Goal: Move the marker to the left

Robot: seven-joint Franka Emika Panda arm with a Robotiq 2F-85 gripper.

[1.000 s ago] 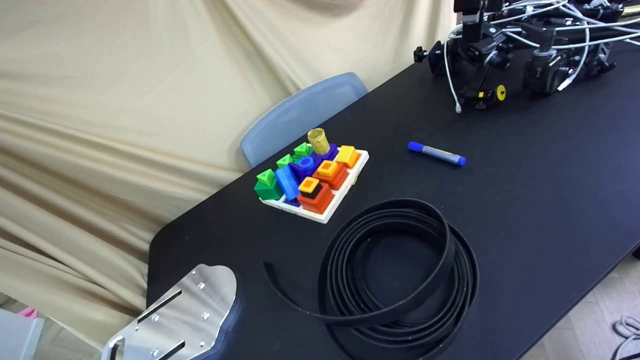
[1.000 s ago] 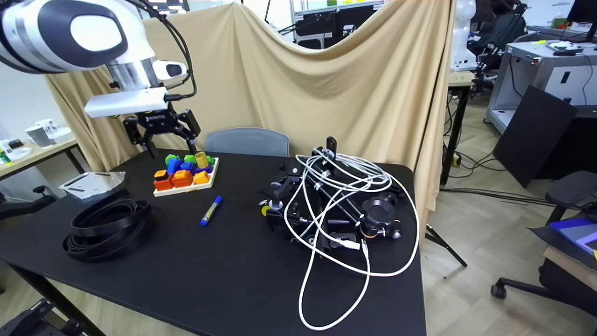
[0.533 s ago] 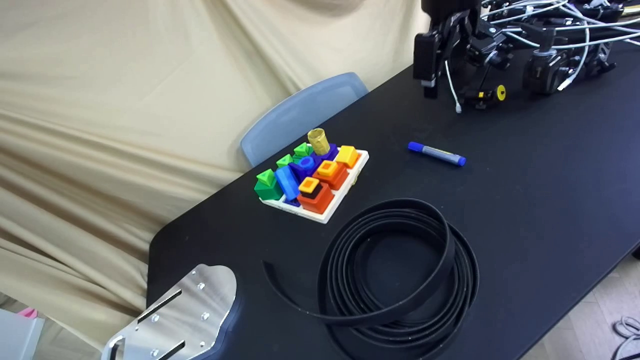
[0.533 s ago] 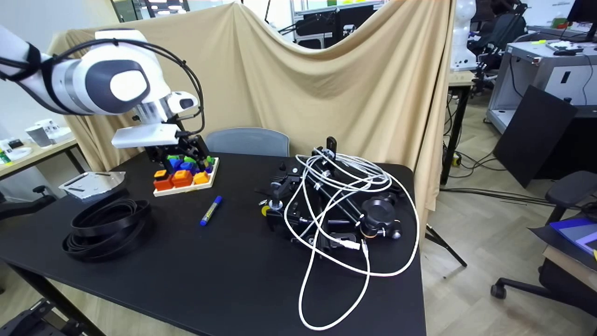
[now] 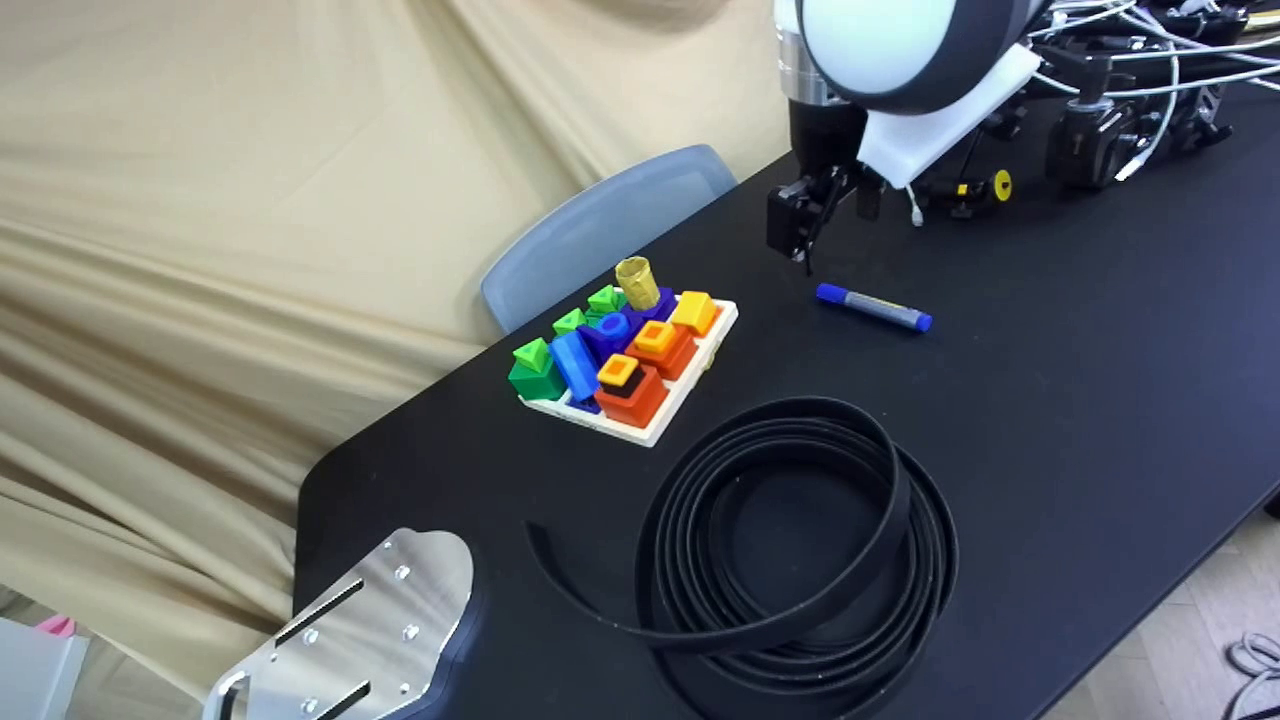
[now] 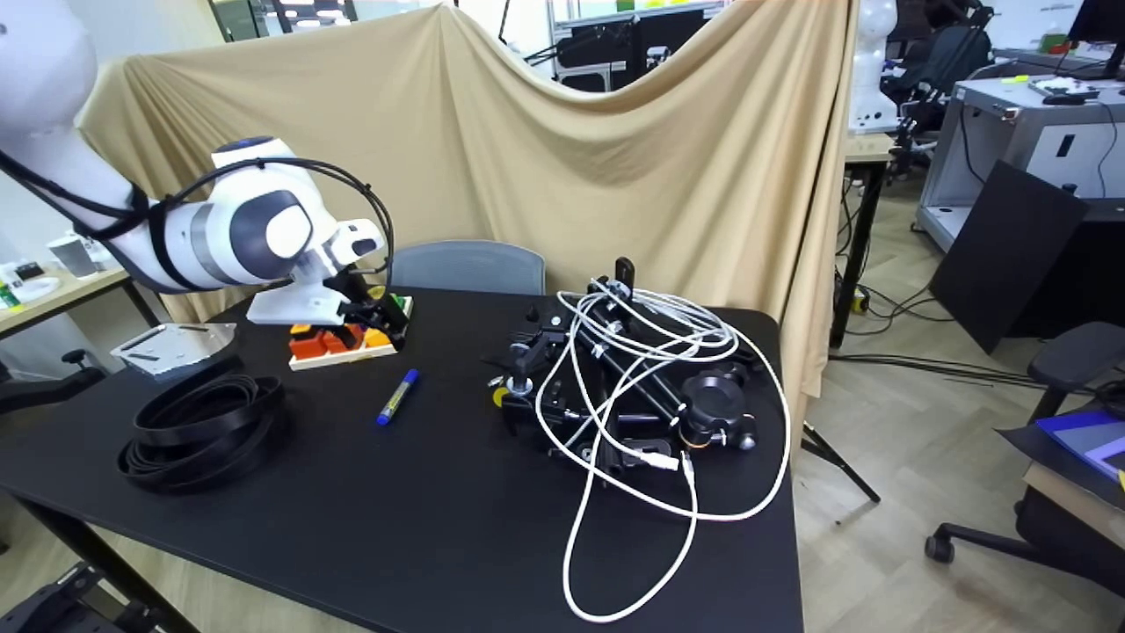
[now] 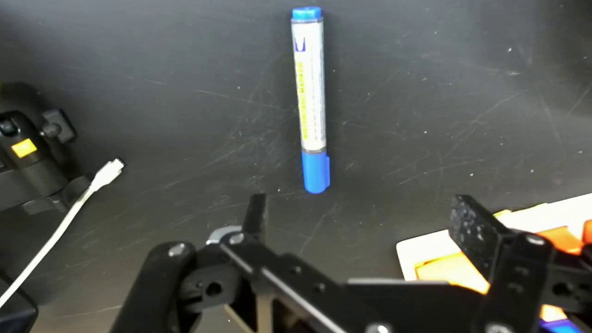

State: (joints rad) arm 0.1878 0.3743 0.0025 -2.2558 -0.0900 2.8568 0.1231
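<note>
From the left in an exterior view, we meet a slotted metal plate [image 6: 176, 349] on the black table [image 6: 492, 527], with a coil of black strap [image 6: 206, 431] just beside it, nearer the camera. The white arm [image 6: 259, 230] leans in from that side too, partly hiding a pale tray [image 6: 347, 357] of coloured blocks [image 6: 308, 346]. At its end hangs the gripper [image 7: 360, 210], near the tray; in the wrist view we see its 2 fingers [image 7: 476, 236] spread wide, with table and 1 corner of the tray showing between them. Next comes the marker [image 6: 398, 397], lying flat on the table to the right of the tray, its 2 ends blue. In the wrist view we find it ahead of the fingers and apart from them, cap end towards the gap. Behind the table we see a grey-blue chair [image 6: 470, 268] before a tan curtain [image 6: 615, 176]. Furthest right, apart from the marker, we have black tripod-like gear [image 6: 714, 401], with a white cable [image 6: 659, 461] looped over it and trailing onto the table.
</note>
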